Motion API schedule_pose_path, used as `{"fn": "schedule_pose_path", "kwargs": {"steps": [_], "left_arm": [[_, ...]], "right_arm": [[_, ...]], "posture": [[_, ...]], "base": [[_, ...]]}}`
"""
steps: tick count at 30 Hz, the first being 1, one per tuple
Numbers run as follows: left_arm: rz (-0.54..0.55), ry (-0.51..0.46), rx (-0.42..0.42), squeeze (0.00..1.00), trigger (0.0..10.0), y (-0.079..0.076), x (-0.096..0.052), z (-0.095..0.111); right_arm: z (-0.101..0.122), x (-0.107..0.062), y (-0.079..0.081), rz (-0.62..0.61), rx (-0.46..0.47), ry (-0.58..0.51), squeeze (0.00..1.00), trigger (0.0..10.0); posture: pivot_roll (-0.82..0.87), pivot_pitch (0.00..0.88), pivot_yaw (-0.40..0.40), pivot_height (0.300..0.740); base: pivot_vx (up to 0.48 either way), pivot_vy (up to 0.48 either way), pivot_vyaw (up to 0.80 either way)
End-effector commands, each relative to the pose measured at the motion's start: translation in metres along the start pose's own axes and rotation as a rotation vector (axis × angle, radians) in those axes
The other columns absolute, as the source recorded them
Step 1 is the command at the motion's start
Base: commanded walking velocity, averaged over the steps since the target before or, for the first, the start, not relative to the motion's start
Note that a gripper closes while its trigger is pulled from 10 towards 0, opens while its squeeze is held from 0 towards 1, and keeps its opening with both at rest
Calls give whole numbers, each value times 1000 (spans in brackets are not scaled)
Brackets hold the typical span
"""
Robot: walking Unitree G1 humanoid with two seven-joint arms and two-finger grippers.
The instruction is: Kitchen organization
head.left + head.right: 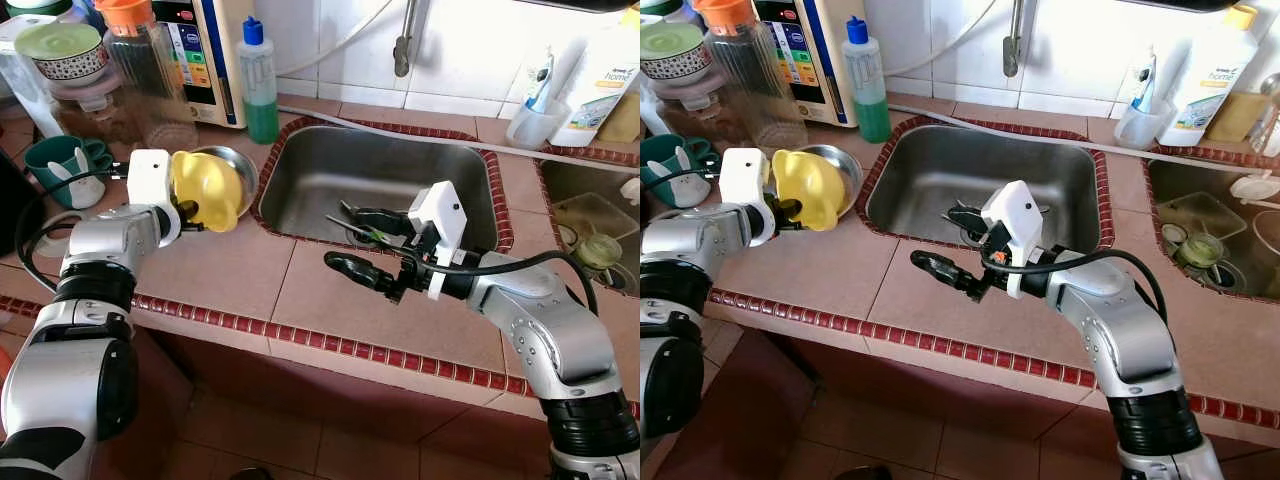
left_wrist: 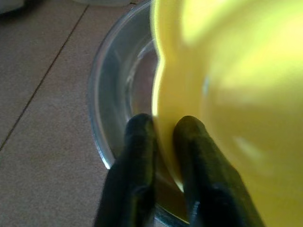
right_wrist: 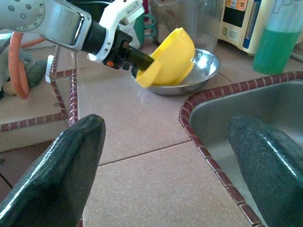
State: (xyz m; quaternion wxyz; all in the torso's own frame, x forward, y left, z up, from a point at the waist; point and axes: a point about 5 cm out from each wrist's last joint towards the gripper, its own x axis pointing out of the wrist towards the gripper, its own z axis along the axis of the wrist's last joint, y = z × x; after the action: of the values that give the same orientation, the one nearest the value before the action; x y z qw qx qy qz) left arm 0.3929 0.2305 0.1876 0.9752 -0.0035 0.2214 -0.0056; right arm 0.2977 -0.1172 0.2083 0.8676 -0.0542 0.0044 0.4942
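This is a home kitchen. A tiled worktop [image 1: 230, 275] edged with dark red trim holds a steel sink [image 1: 330, 170], with a second basin [image 1: 1200, 215] to its right. A tap [image 1: 404, 45] hangs from the white-tiled wall [image 1: 470, 50] above the sink. Along the back stand a bottle of green liquid [image 1: 260, 85], a white detergent bottle [image 1: 1210, 70], a water purifier [image 1: 205, 50], a clear jug with an orange lid [image 1: 140, 60], green mugs [image 1: 65, 165] and a steel bowl [image 1: 235, 165].
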Motion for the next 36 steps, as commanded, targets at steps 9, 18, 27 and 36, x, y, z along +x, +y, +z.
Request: {"fn": "schedule_pose_path", "kwargs": {"steps": [9,18,27,36], "left_arm": [[60,49,1,0,0,18,-4,-15],[89,54,-2,0,0,26,-6,-19],[133,25,-6,0,0,39,-13,-19],[100,-169,-48,0,0,14,-14,5]], "right_arm": [[3,4,-1,7,-15,-10,0,10000],[4,6,-3,11,-16,-12,0,10000],[4,8,-4,13,-16,-18,0,10000],[6,12,-5,-8,-9,-40,0,10000]], "posture": [[51,105,42,740],[57,101,35,740],[64,97,29,740],[52,101,25,740]], "base": [[0,0,0],[0,0,0],[0,0,0],[0,0,0]]}}
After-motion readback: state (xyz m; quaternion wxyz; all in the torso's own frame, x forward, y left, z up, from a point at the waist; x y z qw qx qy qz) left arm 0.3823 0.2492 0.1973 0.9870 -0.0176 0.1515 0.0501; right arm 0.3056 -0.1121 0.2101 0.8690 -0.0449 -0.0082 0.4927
